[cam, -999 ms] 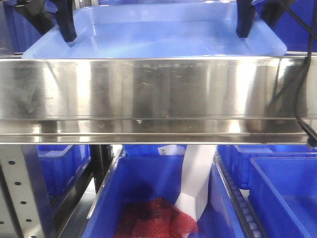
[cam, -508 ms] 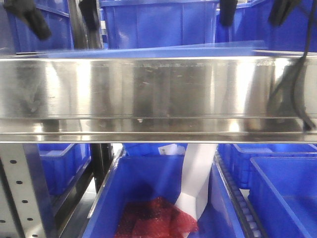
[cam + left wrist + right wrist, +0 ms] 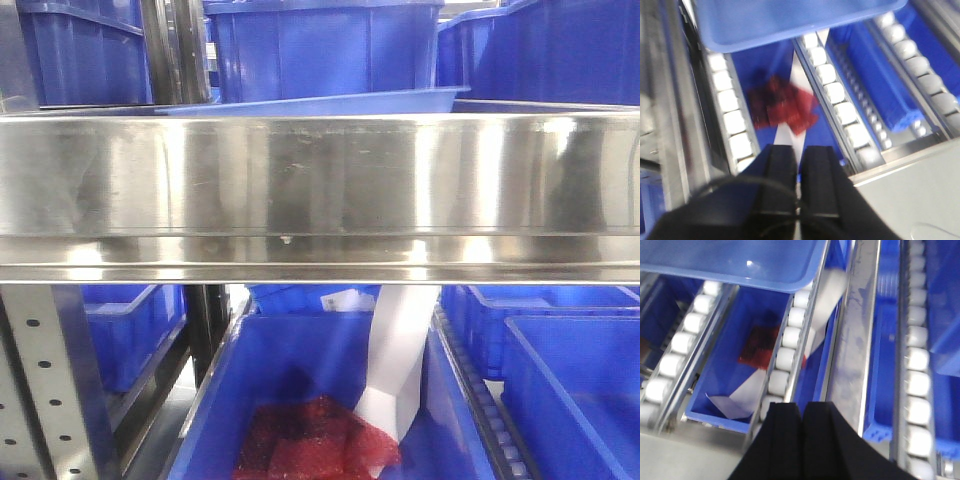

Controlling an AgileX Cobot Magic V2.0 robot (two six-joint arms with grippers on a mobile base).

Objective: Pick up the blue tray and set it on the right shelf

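The light blue tray point(image 3: 310, 103) lies behind the front lip of the steel shelf point(image 3: 320, 190); only its near rim shows above the lip. No gripper is in the front view. The tray's edge also fills the top of the left wrist view point(image 3: 790, 20) and of the right wrist view point(image 3: 740, 260). My left gripper point(image 3: 799, 149) is shut and empty, well back from the tray. My right gripper point(image 3: 801, 406) is shut and empty, also clear of the tray.
Deep dark-blue bins point(image 3: 320, 50) stand behind the tray. Below the shelf, a dark-blue bin point(image 3: 320, 400) holds red mesh point(image 3: 315, 440) and white paper point(image 3: 400, 350). White roller tracks point(image 3: 840, 95) run between bins. A perforated upright point(image 3: 40, 390) stands at the lower left.
The tray went from tilted up in both grippers to lying low behind the shelf lip. Both grippers let go and have left the front view.
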